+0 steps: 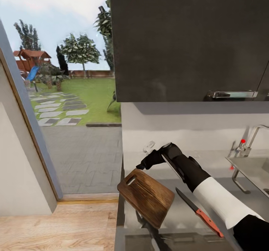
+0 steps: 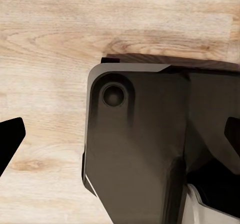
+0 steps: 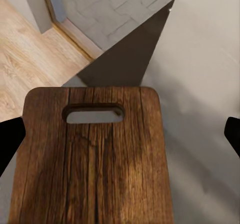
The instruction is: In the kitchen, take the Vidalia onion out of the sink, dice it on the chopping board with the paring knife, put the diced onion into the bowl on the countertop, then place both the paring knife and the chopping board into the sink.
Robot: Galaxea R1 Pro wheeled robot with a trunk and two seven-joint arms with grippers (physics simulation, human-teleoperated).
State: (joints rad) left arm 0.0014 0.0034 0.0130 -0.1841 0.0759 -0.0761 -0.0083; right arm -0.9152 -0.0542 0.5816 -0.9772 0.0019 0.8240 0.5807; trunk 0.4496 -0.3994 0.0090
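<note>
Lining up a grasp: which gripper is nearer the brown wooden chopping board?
Right. The right gripper hovers open just past the brown wooden chopping board, at its slotted end; the left gripper looks down at the wood floor.

The chopping board (image 1: 146, 197) lies on the counter (image 1: 179, 215) near its left end, handle slot toward the back-left corner. The paring knife (image 1: 199, 212) lies on the counter just right of the board, apart from it, blade tip toward the back and handle toward the front right. The sink (image 1: 251, 170) sits at the far right, with the faucet (image 1: 249, 141) behind it against the wall. A wall cabinet (image 1: 186, 42) hangs above the counter. The right end effector (image 1: 144, 165) hovers over the board's slot end, behind the board. A doorway (image 1: 71, 94) lies left of the counter.
</note>
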